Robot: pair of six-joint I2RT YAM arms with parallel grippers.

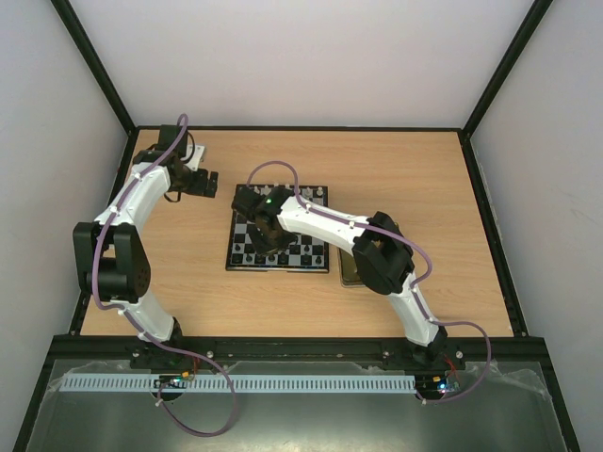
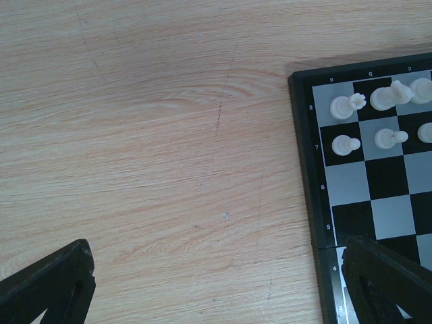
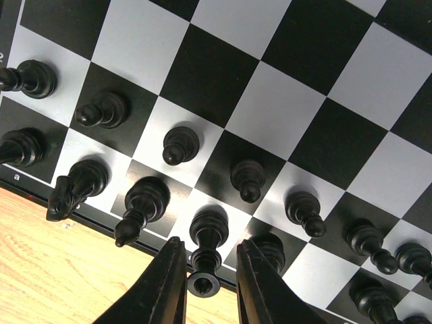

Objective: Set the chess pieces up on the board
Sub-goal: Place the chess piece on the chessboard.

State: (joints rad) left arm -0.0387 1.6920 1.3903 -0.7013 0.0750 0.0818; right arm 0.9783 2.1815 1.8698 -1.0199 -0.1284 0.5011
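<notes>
The board lies mid-table with black chessmen along its near rows and white chessmen at the far edge. My right gripper hangs low over the near-left part. In the right wrist view its jaws are narrowly open astride a black crowned piece standing on a light back-row square; a gap shows on the piece's right side. A bishop and a knight stand to its left, pawns one row ahead. My left gripper is wide open over bare wood, left of the board and its white pieces.
A metal tin lies against the board's near-right corner, mostly under the right arm. A black frame rims the wooden table, with white walls behind and at both sides.
</notes>
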